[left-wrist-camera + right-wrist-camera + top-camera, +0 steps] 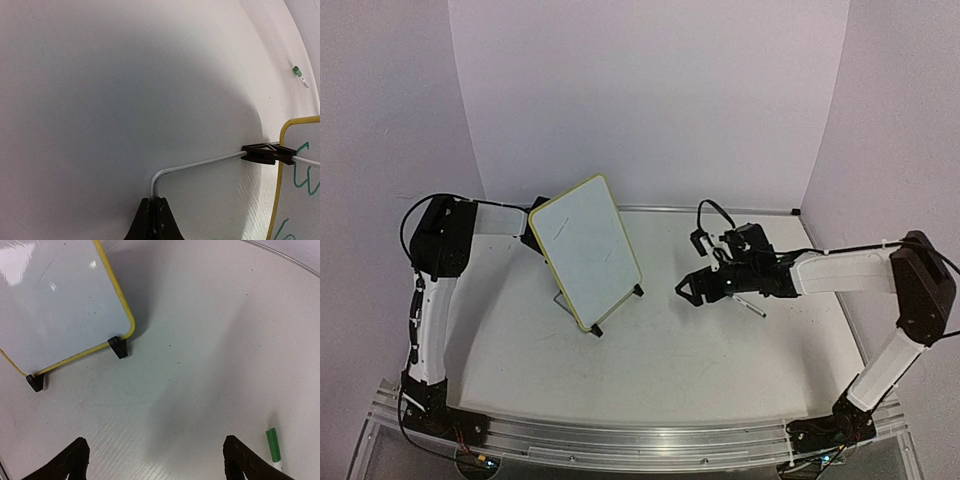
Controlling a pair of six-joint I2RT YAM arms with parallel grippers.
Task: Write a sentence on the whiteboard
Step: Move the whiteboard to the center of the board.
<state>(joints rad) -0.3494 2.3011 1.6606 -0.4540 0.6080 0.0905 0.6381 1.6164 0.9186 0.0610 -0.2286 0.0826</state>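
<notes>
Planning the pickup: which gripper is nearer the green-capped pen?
Right. The right gripper, open, is right beside the pen; the left gripper is far off behind the whiteboard, gripping its wire stand.

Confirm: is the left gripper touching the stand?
Touching. In the left wrist view, the stand has its bent wire end running down into the left gripper, pinched between the shut fingers with no gap visible.
</notes>
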